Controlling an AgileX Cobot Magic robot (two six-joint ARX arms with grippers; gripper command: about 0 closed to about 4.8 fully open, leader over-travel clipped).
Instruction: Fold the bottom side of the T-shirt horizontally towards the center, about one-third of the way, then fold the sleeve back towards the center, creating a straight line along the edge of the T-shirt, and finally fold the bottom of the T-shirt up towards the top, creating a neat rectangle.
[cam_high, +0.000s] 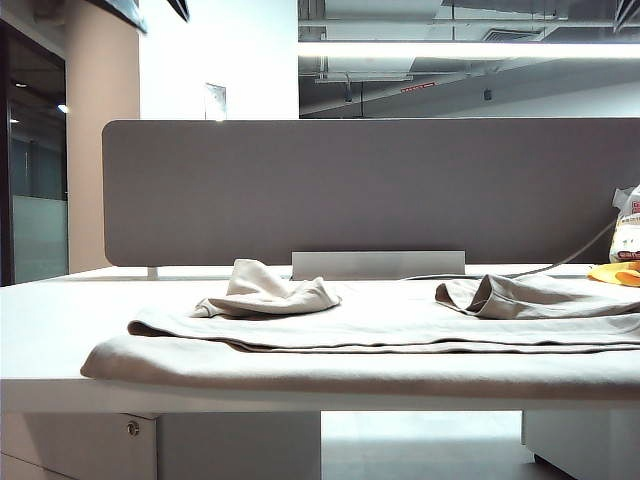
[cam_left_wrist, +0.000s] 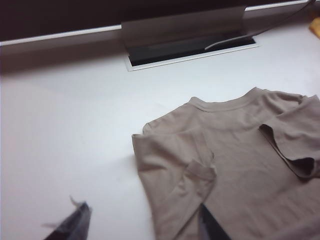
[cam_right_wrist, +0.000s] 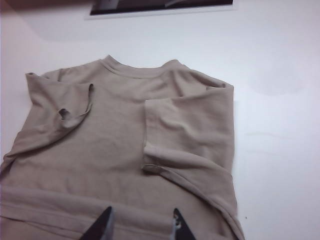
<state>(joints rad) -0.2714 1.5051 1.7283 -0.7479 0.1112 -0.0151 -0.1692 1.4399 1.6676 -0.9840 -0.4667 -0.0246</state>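
My left claw hangs above the bench with its two dark fingertips standing well apart, nothing between them; one tip sits over bare white bench, the other over the edge of the T-shirt. My right claw hovers over the shirt's lower part, its tips parted with only cloth beneath them, gripping nothing. The T-shirt lies flat on the bench with its collar towards the grey divider and both sleeves folded in over the body. From the exterior view the bottom of the T-shirt is doubled in layers along the bench's front edge. A yellow object sits at the far right.
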